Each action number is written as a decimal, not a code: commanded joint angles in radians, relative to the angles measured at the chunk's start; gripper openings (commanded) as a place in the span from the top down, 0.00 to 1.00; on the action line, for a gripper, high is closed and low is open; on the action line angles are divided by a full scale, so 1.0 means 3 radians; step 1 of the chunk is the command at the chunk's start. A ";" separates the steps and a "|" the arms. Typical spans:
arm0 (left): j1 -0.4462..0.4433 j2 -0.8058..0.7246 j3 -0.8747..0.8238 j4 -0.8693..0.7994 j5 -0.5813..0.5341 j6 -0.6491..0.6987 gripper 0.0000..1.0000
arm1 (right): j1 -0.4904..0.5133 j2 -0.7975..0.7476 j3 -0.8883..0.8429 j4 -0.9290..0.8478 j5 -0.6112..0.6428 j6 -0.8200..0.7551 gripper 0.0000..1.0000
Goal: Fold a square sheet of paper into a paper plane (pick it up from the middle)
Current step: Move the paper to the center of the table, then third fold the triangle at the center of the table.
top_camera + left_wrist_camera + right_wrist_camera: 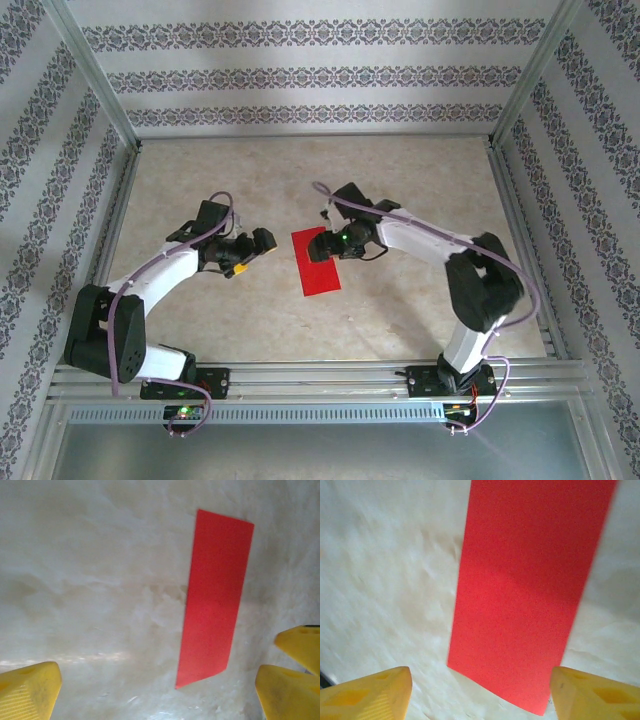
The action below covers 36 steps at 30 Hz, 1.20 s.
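Matt red paper [530,590], glossy marbled table [90,580]

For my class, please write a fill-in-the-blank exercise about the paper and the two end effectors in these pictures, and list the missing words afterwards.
The paper lying flat on the table is coloured ____.
Its outline is a long ____, not a square.
The left end effector, beside the paper, has its jaws ____ and holds nothing.
The right end effector has fingers coloured ____.
Missing words: red; rectangle; open; yellow.
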 commanded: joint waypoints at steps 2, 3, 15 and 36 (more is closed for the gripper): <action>-0.0254 0.0039 -0.0059 0.0467 -0.0042 -0.0473 0.00 | -0.0034 -0.0046 -0.0274 0.0611 0.0157 0.0857 0.34; -0.0300 0.0049 -0.0079 0.0526 -0.0050 -0.0543 0.01 | -0.0034 -0.0009 -0.0288 0.0639 0.0126 0.0892 0.36; -0.0647 0.0363 -0.0184 0.0935 -0.0020 -0.1093 0.15 | -0.0094 0.0384 -0.0249 0.0671 0.0008 0.0961 0.47; -0.0763 0.0914 -0.0165 0.1232 0.0332 -0.1225 0.55 | -0.0177 0.0709 -0.0336 0.0563 -0.0056 0.0896 0.53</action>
